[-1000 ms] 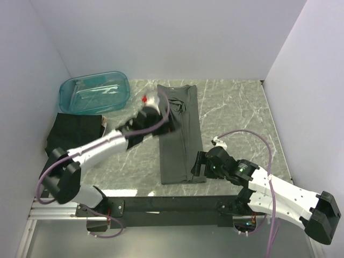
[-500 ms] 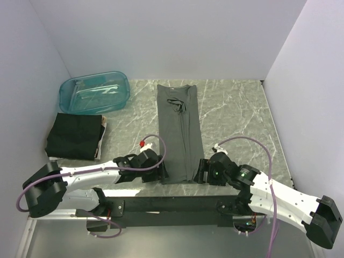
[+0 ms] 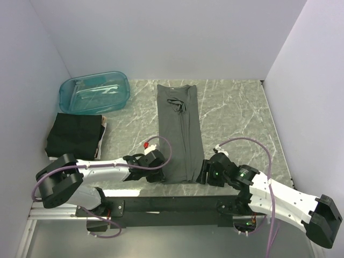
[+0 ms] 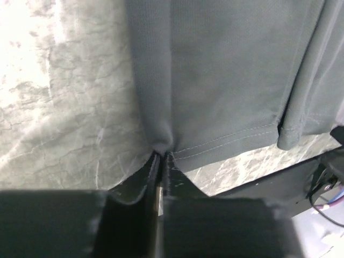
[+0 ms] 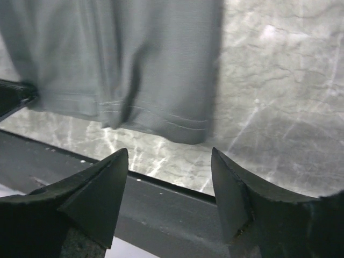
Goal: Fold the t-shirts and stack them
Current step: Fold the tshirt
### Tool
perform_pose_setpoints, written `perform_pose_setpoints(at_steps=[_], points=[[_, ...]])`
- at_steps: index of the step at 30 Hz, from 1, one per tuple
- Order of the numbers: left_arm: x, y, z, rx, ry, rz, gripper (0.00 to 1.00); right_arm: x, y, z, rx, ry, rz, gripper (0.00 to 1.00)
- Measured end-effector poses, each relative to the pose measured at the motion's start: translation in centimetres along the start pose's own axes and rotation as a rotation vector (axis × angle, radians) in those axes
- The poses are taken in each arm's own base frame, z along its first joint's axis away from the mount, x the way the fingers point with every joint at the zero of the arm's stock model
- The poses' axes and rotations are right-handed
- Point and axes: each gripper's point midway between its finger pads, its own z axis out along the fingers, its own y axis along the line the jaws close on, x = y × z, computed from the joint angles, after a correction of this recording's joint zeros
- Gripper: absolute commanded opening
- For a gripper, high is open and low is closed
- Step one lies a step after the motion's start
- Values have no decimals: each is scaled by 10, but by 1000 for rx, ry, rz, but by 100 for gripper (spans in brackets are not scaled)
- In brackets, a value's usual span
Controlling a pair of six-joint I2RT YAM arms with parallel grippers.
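Note:
A dark grey t-shirt [image 3: 180, 134] lies folded into a long narrow strip down the middle of the table, collar at the far end. My left gripper [image 3: 163, 173] is at its near left corner. In the left wrist view the left gripper [image 4: 161, 155] is shut on the bunched hem corner of the t-shirt [image 4: 226, 80]. My right gripper [image 3: 202, 173] stands just off the near right corner. The right wrist view shows the right gripper [image 5: 169, 156] open, the t-shirt hem [image 5: 161, 70] a short way ahead of it and nothing between the fingers. A stack of folded black t-shirts [image 3: 75, 135] sits at the left.
A translucent teal tub [image 3: 94, 91] stands at the far left, behind the folded stack. The marble table [image 3: 236, 113] is bare to the right of the strip. A black rail [image 3: 172, 204] runs along the near edge, right under both grippers. White walls close in three sides.
My left arm swung from above the middle of the strip down to the near left hem corner and shut on it. My right gripper has narrowed somewhat and edged nearer the hem.

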Motion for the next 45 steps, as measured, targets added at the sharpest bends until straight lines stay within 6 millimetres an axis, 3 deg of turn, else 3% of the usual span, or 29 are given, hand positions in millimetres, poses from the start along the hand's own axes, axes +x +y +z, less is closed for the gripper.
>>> perform_pose_setpoints(at_steps=[5,16,20,24,28,38,45], points=[[0,-1,0,-5,3,5,1,4,-11,7,65,22,10,63],[1,-3,0,4,12,7,1,3,-13,22,115,59,-13,3],[0,-6,-1,13,11,24,1,-3,-12,17,128,46,-29,1],[-9,-17,-4,47,1,37,1,-28,5,6,102,-28,-45,0],[-37,-33,-9,95,-48,24,1,-61,23,-4,76,-115,-38,0],[-150,-75,-38,202,-276,-14,1,-162,54,-15,90,-314,-29,0],[-211,-75,-33,175,-361,-22,1,-225,65,-7,104,-378,-22,0]])
